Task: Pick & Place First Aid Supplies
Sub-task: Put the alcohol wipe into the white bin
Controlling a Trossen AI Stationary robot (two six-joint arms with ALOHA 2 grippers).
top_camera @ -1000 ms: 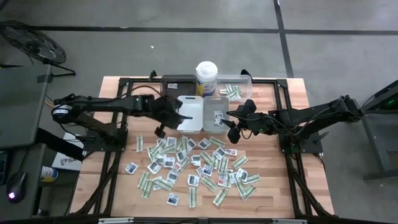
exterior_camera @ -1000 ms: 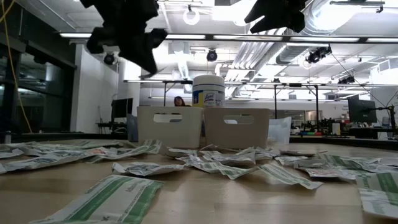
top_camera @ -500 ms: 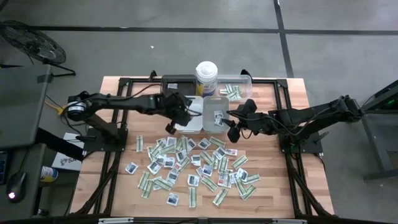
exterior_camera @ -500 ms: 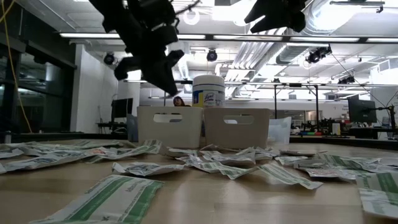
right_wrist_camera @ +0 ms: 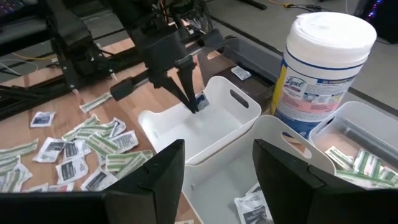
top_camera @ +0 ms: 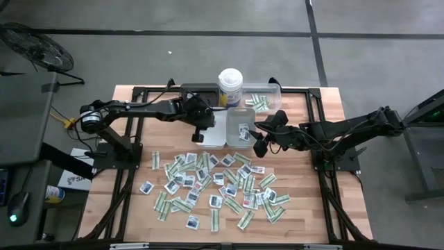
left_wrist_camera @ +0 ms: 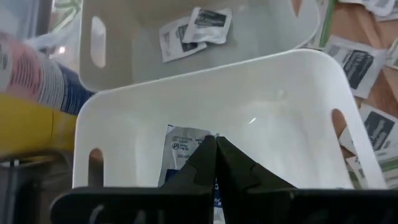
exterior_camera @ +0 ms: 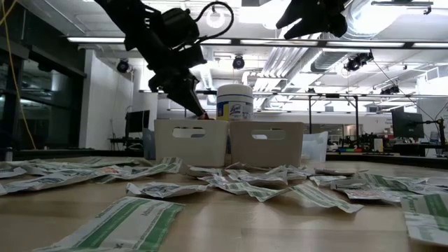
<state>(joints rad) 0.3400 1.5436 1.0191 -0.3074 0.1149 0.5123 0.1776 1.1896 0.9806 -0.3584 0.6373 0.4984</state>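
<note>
Several white sachets and green-and-white strips (top_camera: 215, 187) lie flat on the wooden table's near half. My left gripper (top_camera: 199, 137) hangs over the white tray (top_camera: 214, 119) and is shut on one white sachet with a blue mark (left_wrist_camera: 182, 144). Its fingertips (right_wrist_camera: 196, 107) reach down inside the tray's walls. My right gripper (top_camera: 258, 144) stands open at the near right corner of the neighbouring pale tray (top_camera: 241, 113), which holds two sachets (left_wrist_camera: 193, 31). Nothing is between its fingers. My left gripper pinches the sachet's edge (left_wrist_camera: 198, 138) between its two fingertips. The fingers slant down from the table's left side into the white tray. The sachet hangs below the tips; whether it touches the tray floor I cannot tell.
A tall white canister (top_camera: 230, 83) stands behind the two trays. A dark tray (top_camera: 196, 92) sits at its left, and a clear tray with green strips (top_camera: 261, 101) at its right. Bare wood lies at the table's far corners and along its right edge.
My left gripper has gone toward the table's right edge and down, from beside the white tray's left wall to over and into it. It has rolled on its wrist and stayed shut. My right gripper has kept still.
</note>
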